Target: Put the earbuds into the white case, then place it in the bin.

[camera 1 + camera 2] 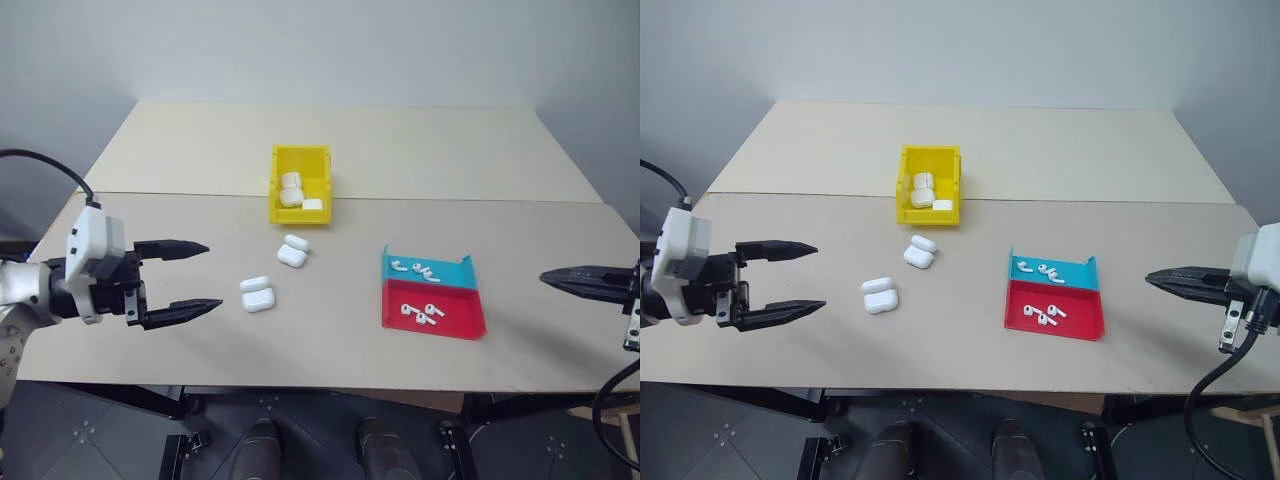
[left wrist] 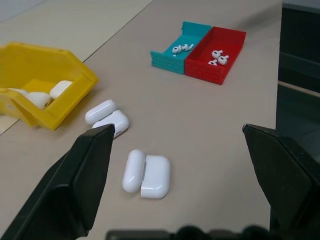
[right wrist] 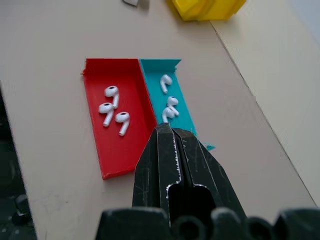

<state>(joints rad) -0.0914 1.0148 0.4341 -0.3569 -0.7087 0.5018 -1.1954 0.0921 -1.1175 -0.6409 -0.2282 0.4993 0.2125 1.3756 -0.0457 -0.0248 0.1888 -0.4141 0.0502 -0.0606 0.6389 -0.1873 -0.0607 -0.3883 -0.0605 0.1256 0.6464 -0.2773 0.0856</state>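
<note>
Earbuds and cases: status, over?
Left end effector open, empty; right end effector shut, empty. Earbuds in the tray; two open cases on the table. Bin holds cases. Nothing in the way.

Head pair overhead; wrist cameras low

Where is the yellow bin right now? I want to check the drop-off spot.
In the left eye view the yellow bin sits mid-table at the seam, cases inside, just beyond an open white case.
</note>
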